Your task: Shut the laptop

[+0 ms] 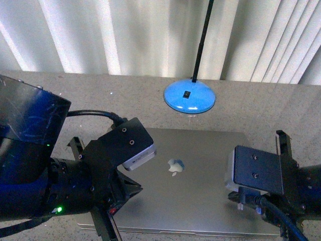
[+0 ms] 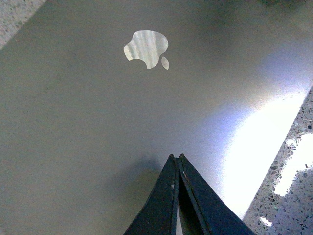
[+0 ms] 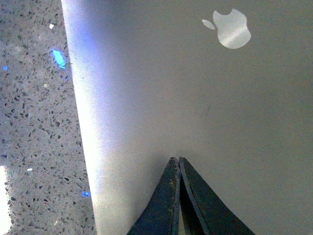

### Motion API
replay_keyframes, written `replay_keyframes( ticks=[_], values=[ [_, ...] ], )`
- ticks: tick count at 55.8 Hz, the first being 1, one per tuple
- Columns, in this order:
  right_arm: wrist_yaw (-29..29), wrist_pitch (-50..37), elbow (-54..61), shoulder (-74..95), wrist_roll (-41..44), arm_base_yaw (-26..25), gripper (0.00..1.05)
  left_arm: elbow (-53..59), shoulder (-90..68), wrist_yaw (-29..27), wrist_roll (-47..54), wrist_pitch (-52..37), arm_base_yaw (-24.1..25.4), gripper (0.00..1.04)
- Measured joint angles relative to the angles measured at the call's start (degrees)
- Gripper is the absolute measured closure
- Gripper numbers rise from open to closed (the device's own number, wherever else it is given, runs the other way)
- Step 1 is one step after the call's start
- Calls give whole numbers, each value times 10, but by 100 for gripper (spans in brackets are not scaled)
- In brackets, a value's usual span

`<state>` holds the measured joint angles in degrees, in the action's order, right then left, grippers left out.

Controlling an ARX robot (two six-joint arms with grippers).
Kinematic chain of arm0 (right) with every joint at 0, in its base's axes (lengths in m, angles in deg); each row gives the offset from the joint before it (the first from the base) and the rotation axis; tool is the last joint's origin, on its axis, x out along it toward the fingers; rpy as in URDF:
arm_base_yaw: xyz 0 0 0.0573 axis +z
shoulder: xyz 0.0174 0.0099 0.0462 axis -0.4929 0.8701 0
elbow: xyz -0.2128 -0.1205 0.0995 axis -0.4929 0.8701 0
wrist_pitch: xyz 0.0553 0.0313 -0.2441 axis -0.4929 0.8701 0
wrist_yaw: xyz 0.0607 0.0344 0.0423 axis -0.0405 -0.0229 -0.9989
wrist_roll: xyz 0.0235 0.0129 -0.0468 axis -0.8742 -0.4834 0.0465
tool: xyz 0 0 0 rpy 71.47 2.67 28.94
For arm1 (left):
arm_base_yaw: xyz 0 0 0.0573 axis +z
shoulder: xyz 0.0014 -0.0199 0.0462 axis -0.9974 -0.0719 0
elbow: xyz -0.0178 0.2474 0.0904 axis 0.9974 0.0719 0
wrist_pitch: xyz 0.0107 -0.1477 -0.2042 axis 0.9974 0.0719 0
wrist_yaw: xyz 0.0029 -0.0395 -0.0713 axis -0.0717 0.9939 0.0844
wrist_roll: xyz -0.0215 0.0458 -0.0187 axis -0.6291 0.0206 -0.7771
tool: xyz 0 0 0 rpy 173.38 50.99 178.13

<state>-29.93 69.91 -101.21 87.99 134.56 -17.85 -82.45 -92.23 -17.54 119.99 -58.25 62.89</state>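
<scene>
As seen from front, laptop [image 1: 200, 191]: lid down
Left gripper [image 2: 176, 156]: pinched together, above lid's left side
Right gripper [image 3: 176, 159]: pinched together, above lid's right side

1 laptop [image 1: 200, 175], 1 lamp [image 1: 189, 96], 2 claws [image 2: 176, 157] [image 3: 177, 160] (1 per arm)

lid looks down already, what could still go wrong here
1. The left gripper and right gripper are both shut, with their tips aimed at the lid of the laptop. Whether they touch it is unclear. Pressing further could scratch or dent it.
2. A sideways drag on lifting off might slide the laptop across the table toward the blue lamp base just behind it.
</scene>
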Motion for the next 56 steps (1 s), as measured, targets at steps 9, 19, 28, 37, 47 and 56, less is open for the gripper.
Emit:
replay_keyframes(
  ticks=[9, 19, 28, 37, 47, 56],
  values=[
    [3, -25, 6, 30, -4, 3, 102, 6, -25, 1, -11, -21, 1, 101],
    [2, -39, 7, 35, -19, 7, 102, 9, -37, 7, -23, -31, 7, 101],
    [1, -45, 8, 36, -31, 9, 102, 13, -39, 14, -41, -42, 14, 101],
    [-4, -66, 17, 30, -60, 8, 102, 21, -34, 26, -88, -62, 28, 101],
    [-2, -135, 27, -11, -160, 7, 102, 23, 3, 26, -199, -95, 66, 101],
    [53, -192, 24, -68, -302, 0, 91, 31, 54, 32, -344, -130, 115, 87]
  ],
)
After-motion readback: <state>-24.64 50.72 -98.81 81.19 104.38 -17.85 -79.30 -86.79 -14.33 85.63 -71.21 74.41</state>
